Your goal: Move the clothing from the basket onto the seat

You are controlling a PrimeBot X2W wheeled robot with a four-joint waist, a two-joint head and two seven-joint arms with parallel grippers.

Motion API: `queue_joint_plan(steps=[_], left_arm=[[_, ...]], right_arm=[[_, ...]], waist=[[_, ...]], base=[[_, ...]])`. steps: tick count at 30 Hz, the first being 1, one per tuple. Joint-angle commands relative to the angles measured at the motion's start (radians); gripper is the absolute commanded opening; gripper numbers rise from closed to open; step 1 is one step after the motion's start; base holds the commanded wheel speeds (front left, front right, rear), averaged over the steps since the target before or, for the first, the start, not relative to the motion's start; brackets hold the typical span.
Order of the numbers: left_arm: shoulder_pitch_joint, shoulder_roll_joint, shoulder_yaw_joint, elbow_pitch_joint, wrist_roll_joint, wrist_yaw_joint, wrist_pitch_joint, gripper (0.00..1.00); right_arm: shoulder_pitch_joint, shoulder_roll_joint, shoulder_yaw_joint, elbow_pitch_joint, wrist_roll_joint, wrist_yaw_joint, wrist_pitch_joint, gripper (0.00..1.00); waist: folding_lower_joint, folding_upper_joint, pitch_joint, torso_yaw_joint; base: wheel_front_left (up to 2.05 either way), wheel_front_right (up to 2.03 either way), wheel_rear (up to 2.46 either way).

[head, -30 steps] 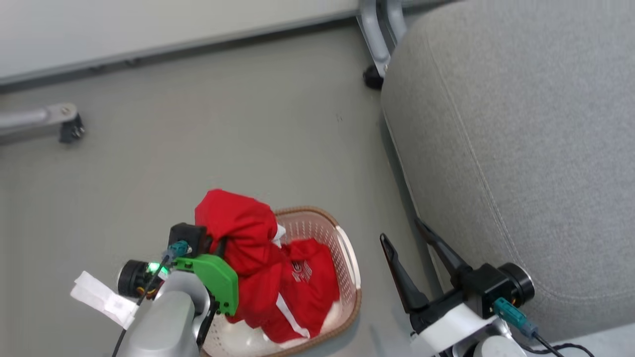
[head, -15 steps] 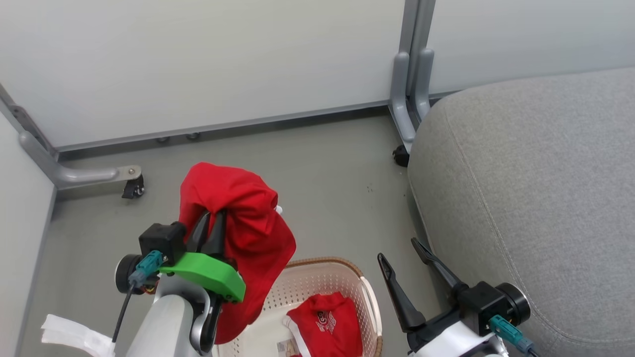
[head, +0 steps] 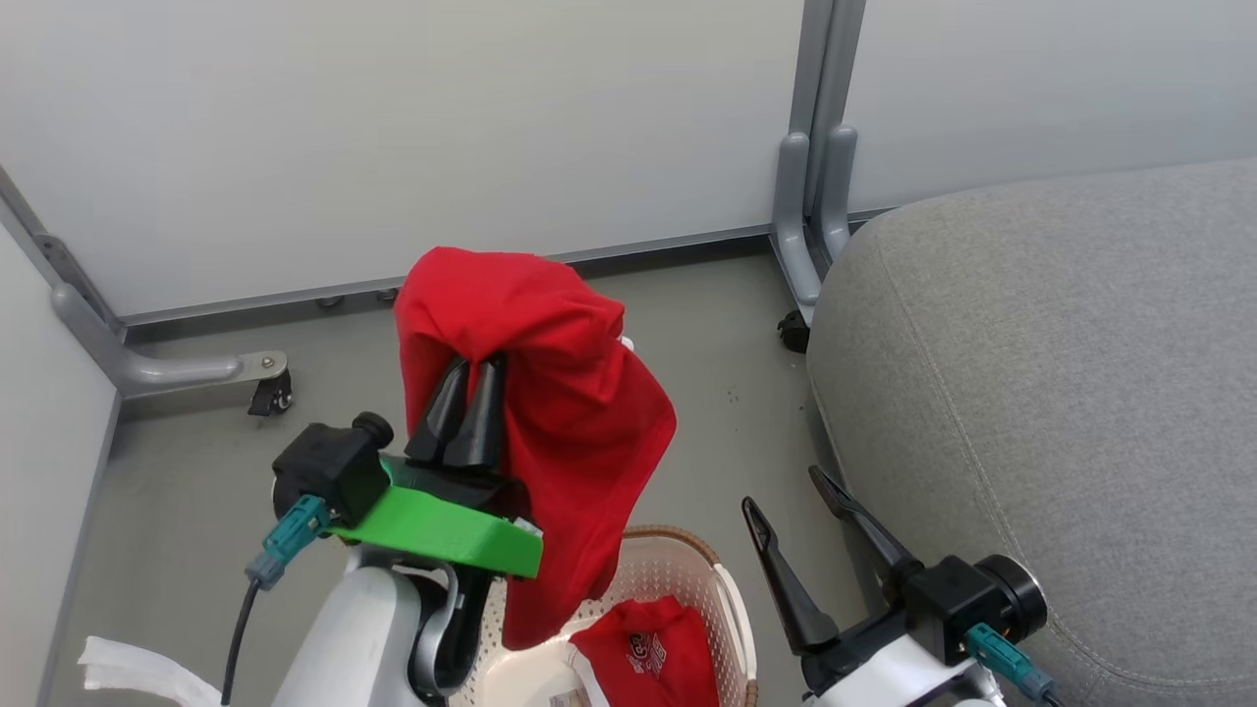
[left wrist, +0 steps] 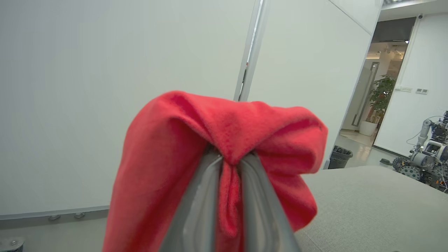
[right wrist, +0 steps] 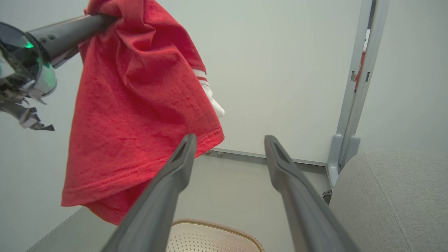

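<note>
**A:** What is the left gripper (head: pixel 478 363) doing?

**B:** It is pinching a fold of one red garment (head: pixel 579 393). Its two fingers are standing almost together, with cloth squeezed between them. The rest of the fabric is draping over the fingertips and hanging down on the gripper's right side. A bit of white trim is showing at the far edge of the garment.

**A:** Is that garment touching the basket (head: pixel 735 609)?

**B:** Its lower hem is hanging over the basket's left rim. In the right wrist view it is looking clear of the rim, with air below it.

**A:** And the other piece of clothing?

**B:** The second red garment (head: pixel 648 653), with white trim and a printed emblem, is lying inside the basket, toward its right wall.

**A:** Where is the basket sitting?

**B:** It is sitting on the grey floor (head: pixel 707 393), close to the rounded left edge of the seat (head: pixel 1061 393).

**A:** And the right gripper (head: pixel 783 488)?

**B:** It is hovering between the basket's right rim and the seat's edge. Its fingers are spreading wide and holding nothing.
</note>
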Motion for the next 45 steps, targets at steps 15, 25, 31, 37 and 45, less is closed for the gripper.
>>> queue_joint_plan(steps=[15,25,31,37,45], left_arm=[[0.051,0.029,-0.146,-0.241,-0.005,-0.024,-0.001,0.00],[0.075,0.043,-0.145,-0.292,-0.015,-0.024,-0.001,0.00],[0.075,0.049,-0.144,-0.279,-0.005,-0.024,-0.001,0.00],[0.080,0.050,-0.150,-0.267,-0.005,-0.024,-0.001,0.00],[0.072,0.054,-0.147,-0.243,-0.006,-0.024,-0.001,0.00]], right_arm=[[-0.011,-0.010,-0.009,-0.008,-0.014,-0.001,-0.003,1.00],[-0.001,-0.011,-0.015,-0.009,-0.015,-0.001,-0.003,1.00],[-0.002,-0.011,-0.015,-0.008,-0.012,-0.001,-0.003,1.00],[-0.015,-0.027,0.001,-0.026,0.049,-0.001,-0.003,1.00],[-0.044,-0.118,0.061,-0.107,0.121,-0.001,-0.003,1.00]], waist=[[0.0001,0.0000,0.007,-0.006],[0.0001,0.0000,0.008,-0.001],[0.0001,0.0000,0.006,0.001],[0.0001,0.0000,0.005,0.000],[0.0001,0.0000,0.011,-0.002]], base=[[0.00,0.00,0.00],[0.00,0.00,0.00],[0.00,0.00,0.00],[0.00,0.00,0.00],[0.00,0.00,0.00]])
